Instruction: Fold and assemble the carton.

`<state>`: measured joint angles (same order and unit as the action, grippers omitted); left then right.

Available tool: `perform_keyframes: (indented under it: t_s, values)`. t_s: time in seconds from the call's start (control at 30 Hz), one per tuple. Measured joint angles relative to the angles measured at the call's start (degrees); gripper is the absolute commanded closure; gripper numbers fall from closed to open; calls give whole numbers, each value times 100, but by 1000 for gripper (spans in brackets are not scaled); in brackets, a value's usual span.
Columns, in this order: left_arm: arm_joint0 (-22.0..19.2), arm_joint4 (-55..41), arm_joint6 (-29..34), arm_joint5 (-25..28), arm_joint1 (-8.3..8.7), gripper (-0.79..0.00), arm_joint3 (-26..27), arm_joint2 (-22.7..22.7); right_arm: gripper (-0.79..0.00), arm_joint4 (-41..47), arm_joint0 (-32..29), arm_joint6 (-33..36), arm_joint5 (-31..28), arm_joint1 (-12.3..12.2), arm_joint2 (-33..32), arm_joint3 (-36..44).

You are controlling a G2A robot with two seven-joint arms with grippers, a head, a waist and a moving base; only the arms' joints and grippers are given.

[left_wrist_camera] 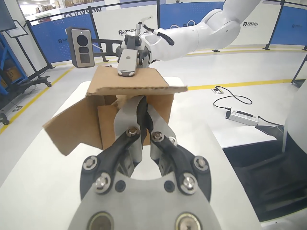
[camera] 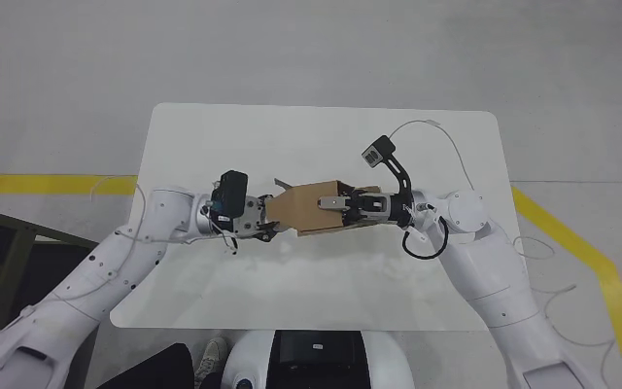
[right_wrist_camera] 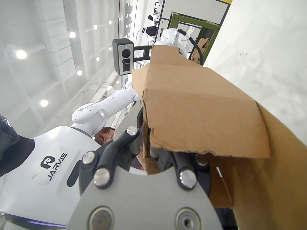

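Observation:
A brown carton (camera: 306, 206) is held between both arms over the middle of the white table (camera: 321, 136). In the left wrist view its top panel (left_wrist_camera: 134, 80) lies flat and a side flap (left_wrist_camera: 72, 125) hangs open. My left gripper (left_wrist_camera: 141, 106) is shut, with its tips pushed in under the top panel at the carton's open end (camera: 264, 222). My right gripper (camera: 330, 204) comes from the opposite side. One of its fingers (left_wrist_camera: 127, 65) rests on the top panel, and in the right wrist view the gripper (right_wrist_camera: 147, 142) is shut on the cardboard wall (right_wrist_camera: 199, 111).
The table's far half (camera: 321, 136) and near strip (camera: 292, 292) are bare. The right arm's cable (camera: 442, 136) loops above the far right part. A yellow floor line (camera: 58, 183) runs beyond the table's edges.

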<state>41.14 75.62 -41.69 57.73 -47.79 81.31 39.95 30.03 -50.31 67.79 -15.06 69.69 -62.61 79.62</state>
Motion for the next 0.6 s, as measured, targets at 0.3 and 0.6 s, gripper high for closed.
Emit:
perform_keyframes:
  t_s: [0.3, 0.6]
  values:
    - [70, 63, 36, 27, -43, 0, 32, 52, 0, 31, 5, -2, -18, -3, 9, -40]
    - [75, 47, 90, 27, -77, 0, -21, 33, 0, 63, 6, 1, -25, -5, 19, -59]
